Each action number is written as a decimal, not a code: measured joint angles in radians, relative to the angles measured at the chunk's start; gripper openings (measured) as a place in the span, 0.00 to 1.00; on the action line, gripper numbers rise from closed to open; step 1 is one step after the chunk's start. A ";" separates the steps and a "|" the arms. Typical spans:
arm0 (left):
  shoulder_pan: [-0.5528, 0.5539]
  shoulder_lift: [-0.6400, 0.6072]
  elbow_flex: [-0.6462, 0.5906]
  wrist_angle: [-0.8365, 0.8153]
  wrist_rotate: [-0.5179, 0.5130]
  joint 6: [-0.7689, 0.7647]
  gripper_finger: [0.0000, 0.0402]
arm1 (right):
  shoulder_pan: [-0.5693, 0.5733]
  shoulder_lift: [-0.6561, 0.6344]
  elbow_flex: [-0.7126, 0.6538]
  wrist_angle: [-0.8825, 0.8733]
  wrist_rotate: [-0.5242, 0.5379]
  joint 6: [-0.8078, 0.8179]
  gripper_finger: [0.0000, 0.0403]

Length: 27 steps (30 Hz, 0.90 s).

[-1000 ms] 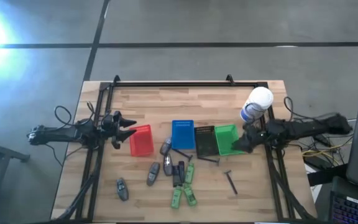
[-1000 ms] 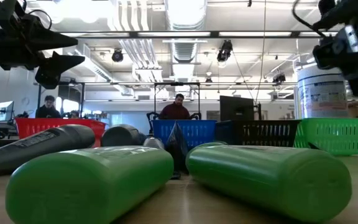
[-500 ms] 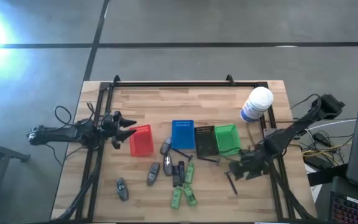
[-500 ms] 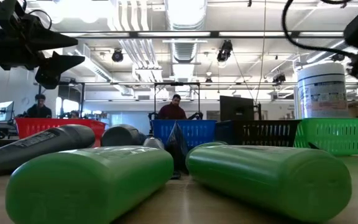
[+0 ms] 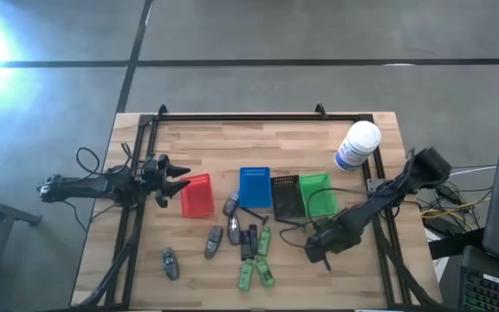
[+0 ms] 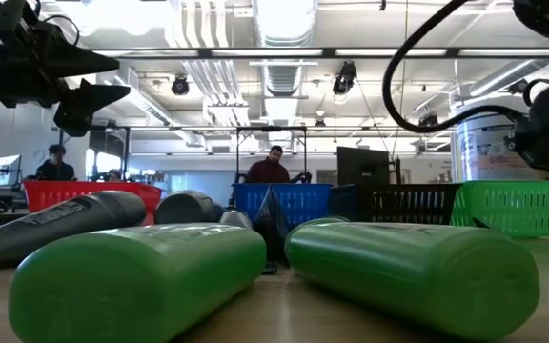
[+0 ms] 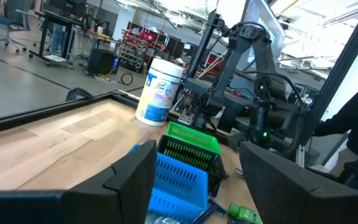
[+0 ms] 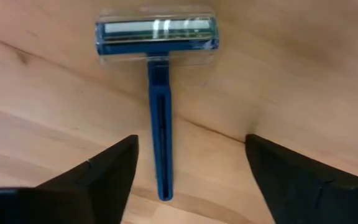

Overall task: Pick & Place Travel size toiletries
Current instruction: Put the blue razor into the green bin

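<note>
Left gripper (image 5: 173, 180) sits parked at the table's left edge, just beside the red basket (image 5: 197, 196), fingers spread wide and holding nothing; I judge I am keeping that arm out of the way while the other works. Further right, the toiletries (image 5: 248, 245) lie in a loose cluster on the bare wood in front of the baskets: grey rounded pieces, slim black ones, green tubes, none yet in a basket as far as I can tell. Behind them the blue basket (image 5: 255, 187), dark basket (image 5: 285, 195) and green basket (image 5: 316, 192) stand in a row, presumably as drop points. Right of the cluster, apart from it, lies the razor (image 8: 158, 93), flat on the table with its head in a clear cap. My right gripper (image 5: 320, 246) hangs directly over it, fingers wide on either side of the handle and touching nothing, lined up, I think, for a pinch across the handle. The white canister (image 5: 358, 145) stands well behind, untouched.
</note>
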 joint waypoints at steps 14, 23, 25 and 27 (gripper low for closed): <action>0.000 0.000 0.000 -0.005 0.000 0.000 0.59 | 0.001 0.096 0.060 -0.067 0.023 -0.003 0.21; 0.000 0.000 0.000 -0.007 0.000 0.000 0.59 | 0.018 0.034 0.059 -0.078 0.132 -0.126 0.05; 0.000 0.000 0.000 -0.006 0.000 0.000 0.59 | 0.029 -0.017 0.070 -0.101 0.224 -0.123 0.04; 0.000 0.000 0.000 -0.007 0.000 0.000 0.59 | 0.027 -0.092 0.095 -0.143 0.330 -0.081 0.04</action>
